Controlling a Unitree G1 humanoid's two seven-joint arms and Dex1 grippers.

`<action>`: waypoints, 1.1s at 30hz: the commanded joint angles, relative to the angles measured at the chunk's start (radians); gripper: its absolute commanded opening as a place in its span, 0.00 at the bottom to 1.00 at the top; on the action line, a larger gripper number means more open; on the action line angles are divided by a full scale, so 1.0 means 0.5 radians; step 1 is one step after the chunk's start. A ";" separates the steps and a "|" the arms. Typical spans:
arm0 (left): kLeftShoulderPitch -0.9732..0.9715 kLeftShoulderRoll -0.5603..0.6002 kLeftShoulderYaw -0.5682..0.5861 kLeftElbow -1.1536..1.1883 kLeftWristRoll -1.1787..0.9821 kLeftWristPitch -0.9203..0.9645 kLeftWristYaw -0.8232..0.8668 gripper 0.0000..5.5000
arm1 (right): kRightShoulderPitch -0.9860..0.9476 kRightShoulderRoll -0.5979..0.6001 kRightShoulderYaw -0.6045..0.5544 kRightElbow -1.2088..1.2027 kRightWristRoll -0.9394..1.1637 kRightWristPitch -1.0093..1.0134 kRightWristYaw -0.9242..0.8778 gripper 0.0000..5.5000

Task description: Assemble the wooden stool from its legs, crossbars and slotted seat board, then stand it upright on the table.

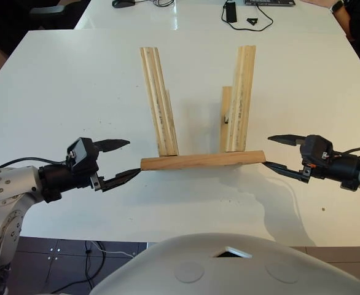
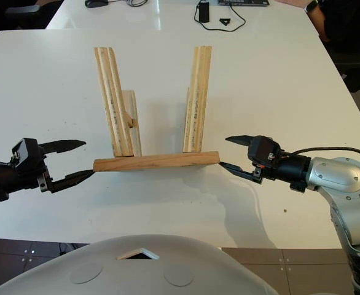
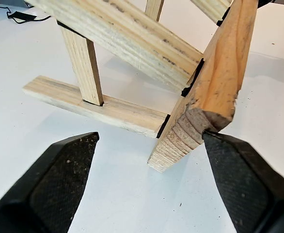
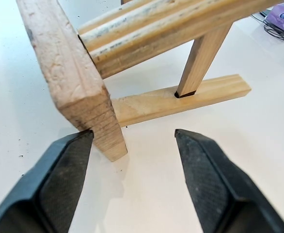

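Black left gripper (image 1: 134,157), black right gripper (image 1: 268,151): both spread, empty, flanking ends of thick brown wooden seat board (image 1: 203,161). Board on edge on white surface (image 1: 75,92), pale wooden legs (image 1: 160,101) pointing away. Likely rigid, light; joints may slip. Best hold: board ends.

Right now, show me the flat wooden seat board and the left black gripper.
flat wooden seat board (image 1: 203,161), left eye view, middle of its near edge.
left black gripper (image 1: 134,157), left eye view, between fingertips.
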 commanded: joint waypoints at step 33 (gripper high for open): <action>-0.415 -0.168 -0.738 0.991 0.790 -1.067 -0.230 0.72 | -0.439 0.138 0.697 0.725 -0.142 -0.298 0.482 0.57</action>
